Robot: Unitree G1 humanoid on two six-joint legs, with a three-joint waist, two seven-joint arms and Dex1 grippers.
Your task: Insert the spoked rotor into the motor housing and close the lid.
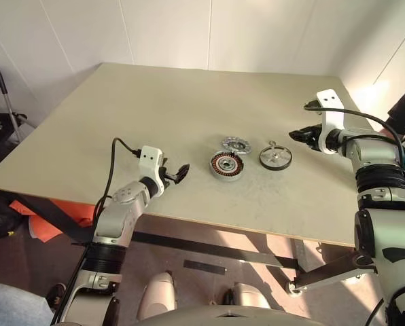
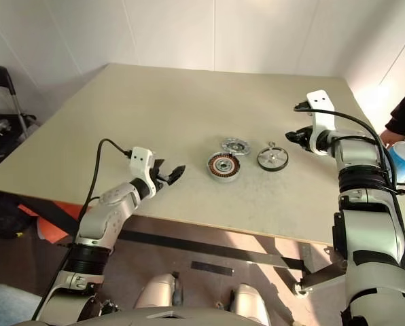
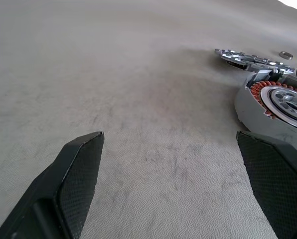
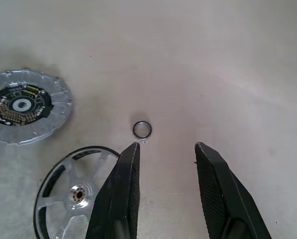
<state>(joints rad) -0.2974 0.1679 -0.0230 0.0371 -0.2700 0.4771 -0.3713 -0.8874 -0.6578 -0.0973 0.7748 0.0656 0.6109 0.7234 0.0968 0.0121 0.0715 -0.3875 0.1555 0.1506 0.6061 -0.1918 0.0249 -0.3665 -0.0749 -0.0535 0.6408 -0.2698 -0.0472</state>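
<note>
Rotor still out on the table, housing open, lid lying apart.

The rotor [image 1: 275,158] lies flat just right of the housing [image 1: 227,166], and the lid [image 1: 236,143] sits just behind the housing, so nothing is in the housing yet beyond its copper windings and the silver hub in the middle. Your right gripper [image 4: 163,149] hangs above the table near the rotor's rim, jaws partly open and empty, with a small loose ring [image 4: 142,130] just ahead of its fingertips. Your left gripper [image 1: 177,174] is wide open and empty, left of the housing. If you close now you could pinch the ring instead of the rotor, or nudge it away. A grip on one thin spoke may let the rotor tilt and jam on the housing rim.
</note>
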